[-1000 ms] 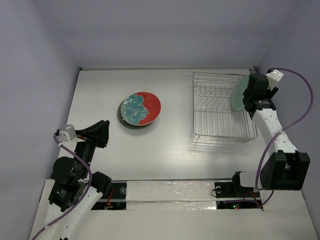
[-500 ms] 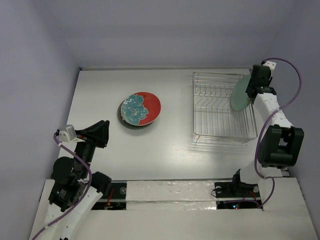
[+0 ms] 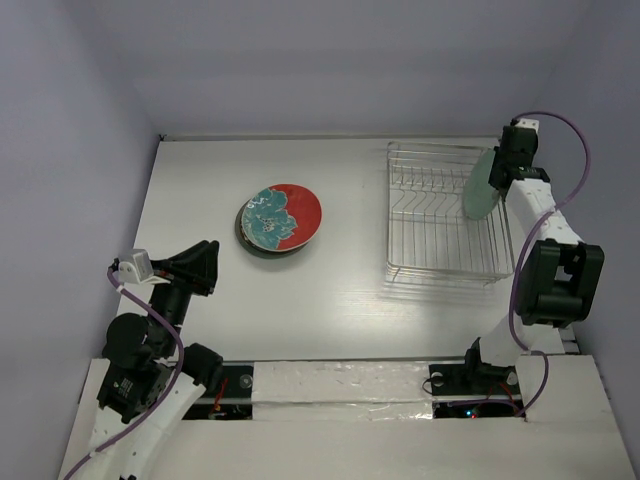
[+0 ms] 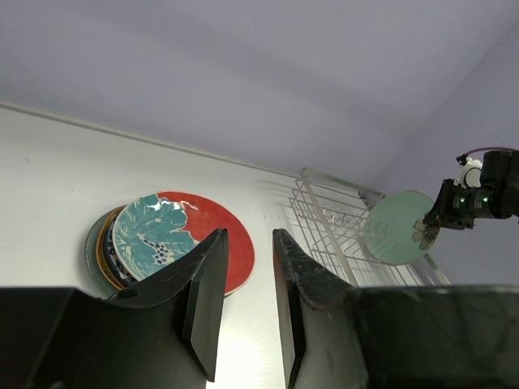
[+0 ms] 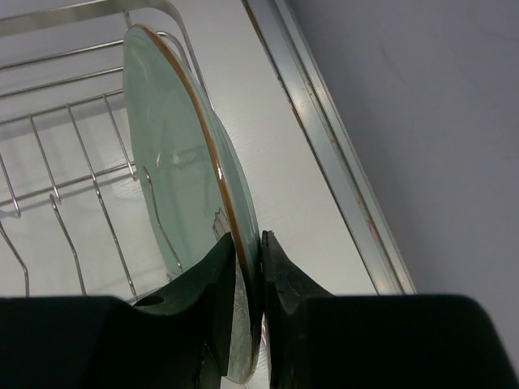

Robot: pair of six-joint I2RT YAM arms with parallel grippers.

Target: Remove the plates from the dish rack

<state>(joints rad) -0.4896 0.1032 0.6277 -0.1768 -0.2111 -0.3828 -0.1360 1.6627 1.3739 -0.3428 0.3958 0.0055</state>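
Note:
The silver wire dish rack [image 3: 440,215] stands at the right of the table. My right gripper [image 3: 500,172] is shut on the rim of the pale green plate [image 3: 481,186], which stands on edge at the rack's far right end; in the right wrist view the plate [image 5: 182,174] sits between my fingers [image 5: 223,267]. A stack of plates [image 3: 280,219] lies flat at mid-left, topped by a red plate with a teal floral pattern partly over it. My left gripper [image 3: 205,262] is open and empty, raised near the front left; its fingers [image 4: 211,279] frame the stack [image 4: 174,243].
The raised table edge and right wall [image 5: 324,138] run close beside the held plate. The rack's other slots [image 5: 65,186] hold nothing. Purple cable loops [image 3: 575,150] hang by the right arm.
My right arm has swung back, carrying the pale green plate slightly toward the rack's far right corner. The left arm has not moved.

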